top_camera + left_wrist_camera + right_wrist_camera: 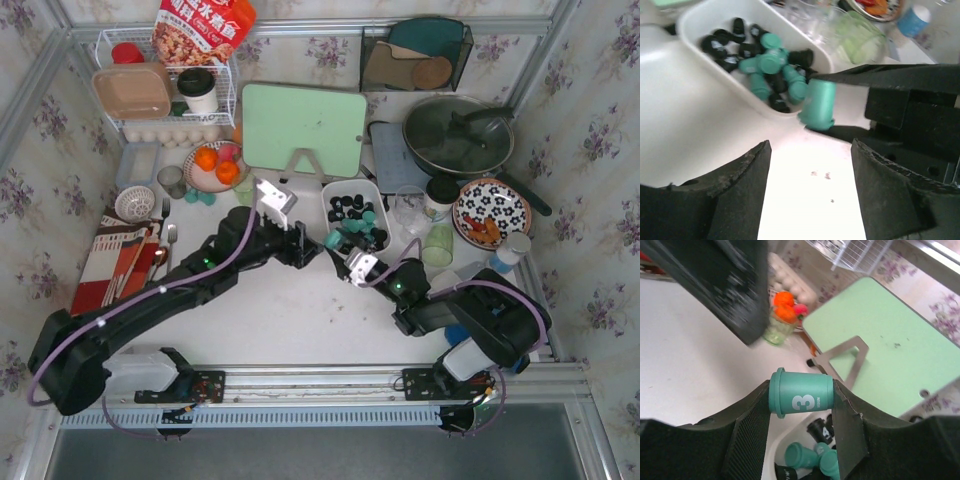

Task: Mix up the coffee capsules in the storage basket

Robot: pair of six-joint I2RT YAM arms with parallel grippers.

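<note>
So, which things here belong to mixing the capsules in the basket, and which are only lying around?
Job: storage basket; coffee capsules in it; teal capsule held by the right gripper; left gripper, open.
Lying about: oranges; green cutting board; lidded pan; patterned plate.

A mock-up kitchen, staged for robot work. The white table (270,300) carries cookware and food: a lidded pan (458,135) at the far right, a green cutting board (303,128) on a stand, a wire rack (232,90) with a snack bag (203,28) and eggs (170,132) at the far left, oranges (207,158), cutlery (165,240) and coffee capsules (352,212) in a storage basket (327,210). Floral wallpaper panels (600,150) in a metal frame wall it in, and a metal rail (320,380) runs along the near edge.
</note>
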